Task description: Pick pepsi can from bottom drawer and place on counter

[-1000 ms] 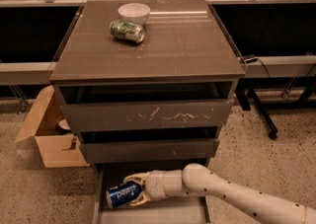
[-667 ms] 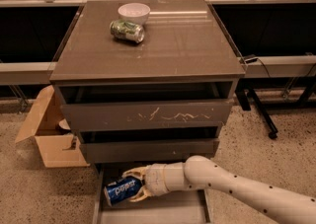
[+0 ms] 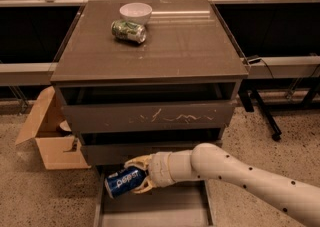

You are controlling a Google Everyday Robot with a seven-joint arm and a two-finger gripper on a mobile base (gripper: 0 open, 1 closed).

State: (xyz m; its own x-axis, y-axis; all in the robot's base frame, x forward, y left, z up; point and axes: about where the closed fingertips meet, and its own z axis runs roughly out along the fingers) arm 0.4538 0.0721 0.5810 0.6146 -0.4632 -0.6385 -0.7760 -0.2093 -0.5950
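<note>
Your pincer (image 3: 136, 177) sits low at the foot of the cabinet, at about 7 o'clock in the view. It is clamped on the pepsi can (image 3: 123, 182): one pale finger (image 3: 136, 161) curls over the can's upper side and the other runs beneath it. The can lies on its side, tilted, with one silver end pointing to 8 o'clock and the white lettering facing you. It hangs over the left part of the bottom drawer (image 3: 170, 206), which is pulled out toward 6 o'clock. The can is lifted clear of the drawer's floor. The white arm (image 3: 240, 173) reaches in from 4 o'clock, crossing the drawer's right rail.

Above, the two taller drawers (image 3: 150, 117) show dark gaps over their fronts, and the upper front is scratched. On top, toward 11 o'clock on the surface (image 3: 190, 46), a green and silver can (image 3: 128, 30) lies on its side. A white bowl (image 3: 135, 12) stands just beside it at its 12 o'clock. An open cardboard box (image 3: 52, 143) stands on the speckled floor (image 3: 285, 141) at 9 o'clock of the cabinet, close against its left side.
</note>
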